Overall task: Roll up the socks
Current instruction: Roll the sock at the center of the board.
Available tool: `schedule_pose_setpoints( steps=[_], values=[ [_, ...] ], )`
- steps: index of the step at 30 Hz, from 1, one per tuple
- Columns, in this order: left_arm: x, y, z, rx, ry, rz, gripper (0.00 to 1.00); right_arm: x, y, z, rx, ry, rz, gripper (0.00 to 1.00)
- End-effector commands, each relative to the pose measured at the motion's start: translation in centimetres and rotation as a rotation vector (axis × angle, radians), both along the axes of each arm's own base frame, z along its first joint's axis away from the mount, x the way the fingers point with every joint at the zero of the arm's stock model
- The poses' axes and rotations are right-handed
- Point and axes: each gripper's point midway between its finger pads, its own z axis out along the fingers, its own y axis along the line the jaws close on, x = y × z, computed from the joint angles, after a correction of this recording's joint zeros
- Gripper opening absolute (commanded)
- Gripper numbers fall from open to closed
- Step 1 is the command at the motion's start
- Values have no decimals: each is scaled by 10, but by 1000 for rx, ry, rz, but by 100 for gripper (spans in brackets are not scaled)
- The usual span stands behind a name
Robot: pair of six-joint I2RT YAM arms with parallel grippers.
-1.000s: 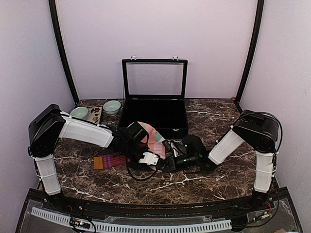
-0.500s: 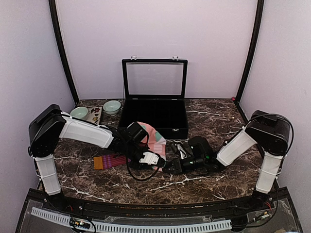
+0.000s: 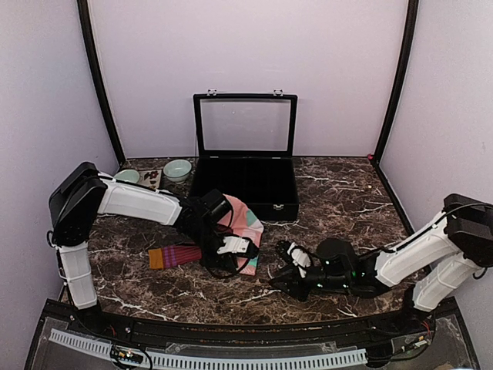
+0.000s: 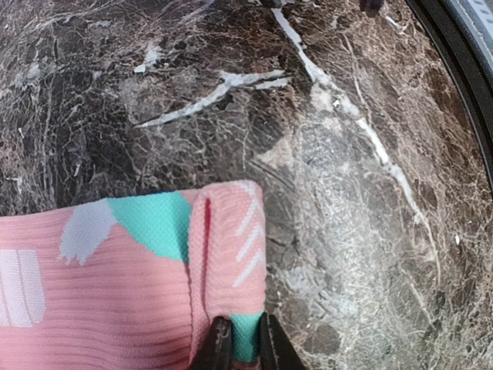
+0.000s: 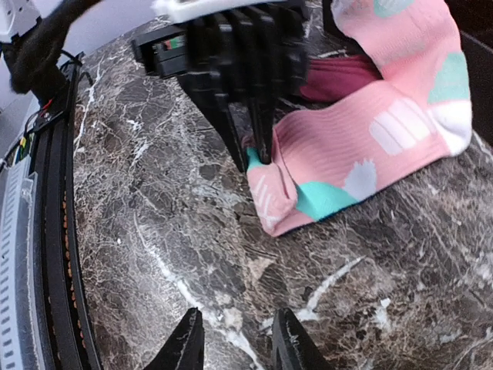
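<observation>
Grip check: L gripper clamped on folded edge of pink sock, mid-table, partly over maroon sock; R gripper apart, empty, to the right of it. Risk: thin pinch slips, fold springs open.

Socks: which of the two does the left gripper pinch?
The salmon-pink fabric sock with mint and white patches: the left gripper clamps its edge; the maroon striped sock lies ungripped.
</observation>
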Motion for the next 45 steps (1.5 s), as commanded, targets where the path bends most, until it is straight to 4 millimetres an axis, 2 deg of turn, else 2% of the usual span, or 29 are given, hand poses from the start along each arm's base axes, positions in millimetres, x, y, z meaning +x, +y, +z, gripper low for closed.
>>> schedule_pose_setpoints(
  steps=[1, 6, 11, 21, 29, 35, 42, 45],
  values=[
    [-44, 37, -28, 182, 253, 38, 15, 0, 15, 14, -108, -326, 85, 30],
    [-53, 36, -27, 200, 349, 20, 15, -21, 46, 11, -241, -497, 223, 31],
    [-56, 38, -30, 224, 395, 2, 16, -26, 68, 16, -265, -596, 312, 32],
    [-61, 44, -30, 256, 450, -23, 16, -26, 93, -2, -252, -597, 404, 32],
    [-60, 44, -31, 273, 464, -34, 17, -19, 96, -16, -265, -595, 391, 32],
    [-60, 45, -30, 278, 466, -40, 17, -8, 87, -23, -270, -586, 346, 30],
    [-57, 43, -30, 287, 472, -40, 18, -6, 89, -30, -284, -579, 348, 30],
    [-55, 40, -29, 280, 465, -36, 17, -8, 84, -36, -300, -571, 354, 30]
  ],
)
